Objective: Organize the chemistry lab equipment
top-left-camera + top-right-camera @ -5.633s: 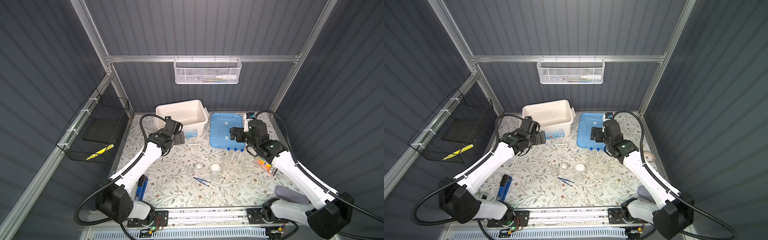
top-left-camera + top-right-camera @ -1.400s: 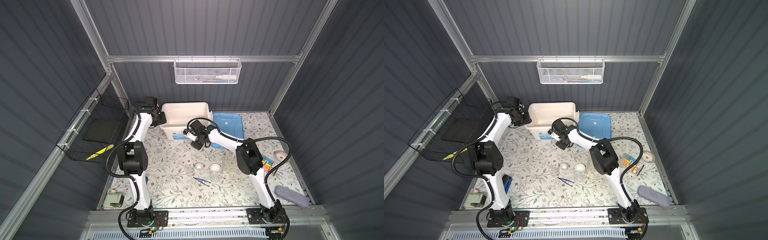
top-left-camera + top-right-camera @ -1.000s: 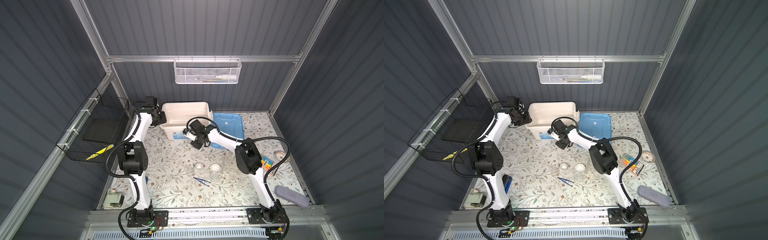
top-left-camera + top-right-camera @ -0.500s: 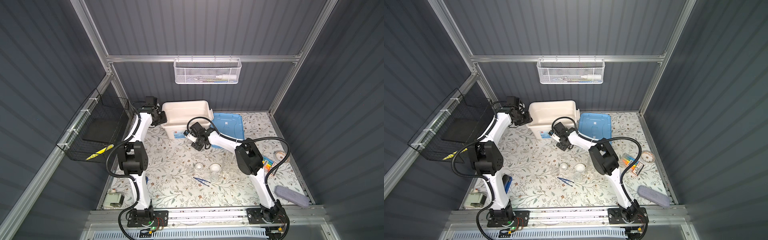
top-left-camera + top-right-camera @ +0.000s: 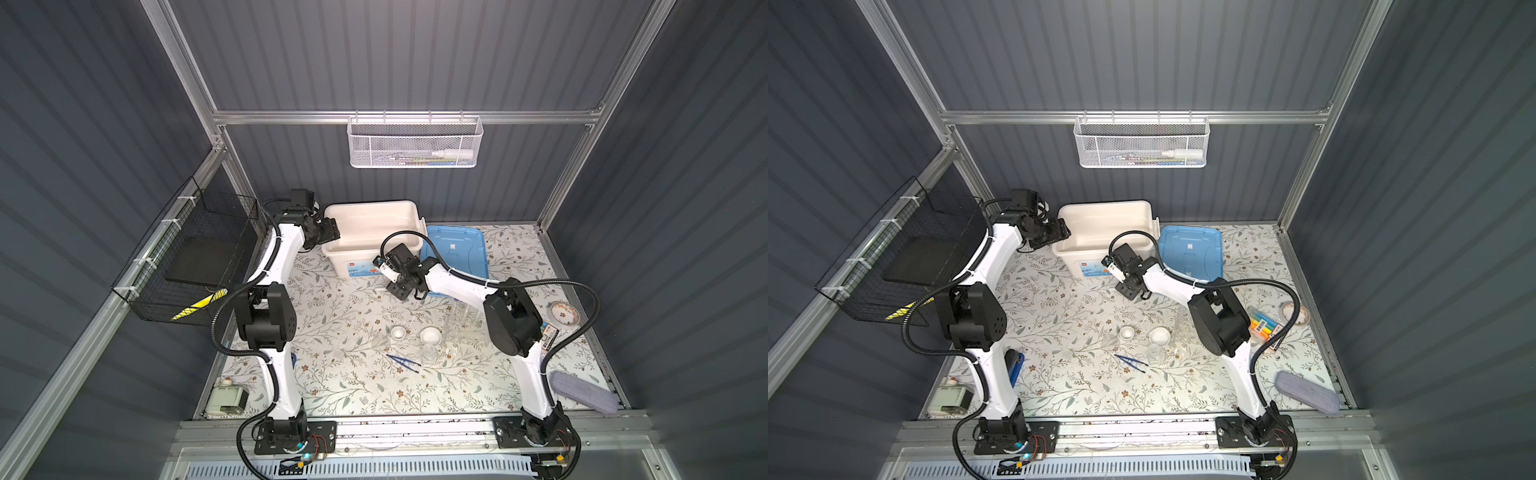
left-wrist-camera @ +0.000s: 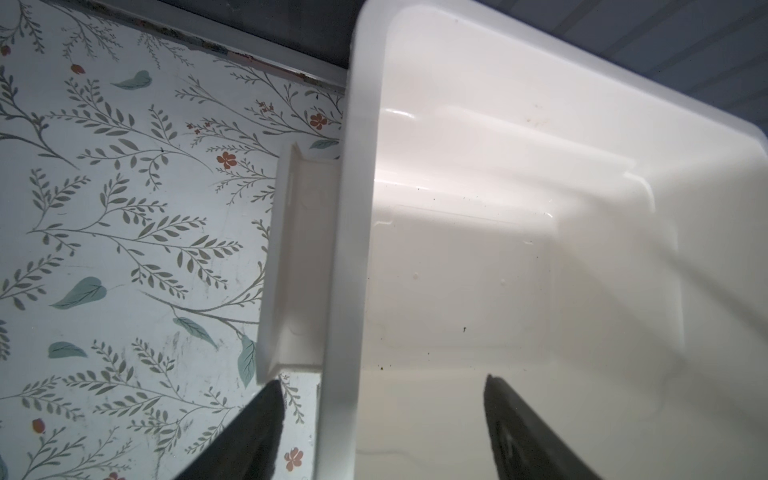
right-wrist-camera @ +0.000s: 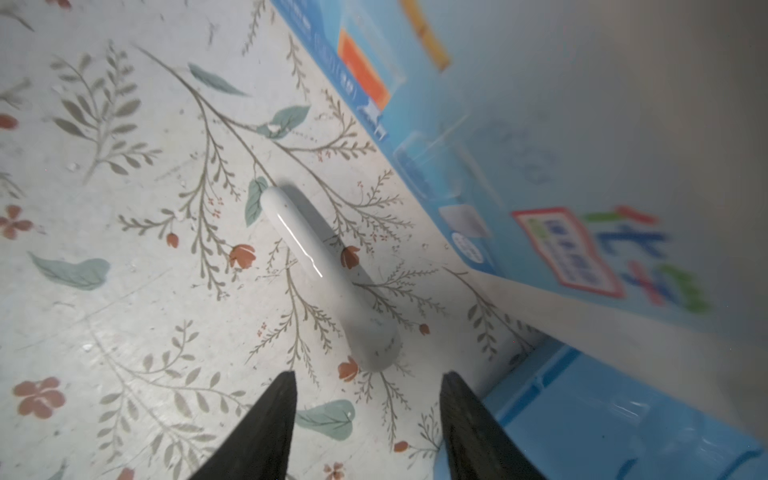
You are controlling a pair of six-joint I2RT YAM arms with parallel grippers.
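White rod (image 7: pixel 328 274) lies flat on the mat (image 7: pixel 124 291); white dishes (image 5: pixel 398 331), clear flask (image 5: pixel 428 355), blue tweezers (image 5: pixel 403 363) cluster well apart.

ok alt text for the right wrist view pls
A white rod lies flat on the flowered table, just ahead of the open, empty end effector. The labelled white bin rises close beside it, a blue lid at its foot.

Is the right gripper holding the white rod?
No, the white rod lies on the mat ahead of the right gripper, whose jaws stand apart.
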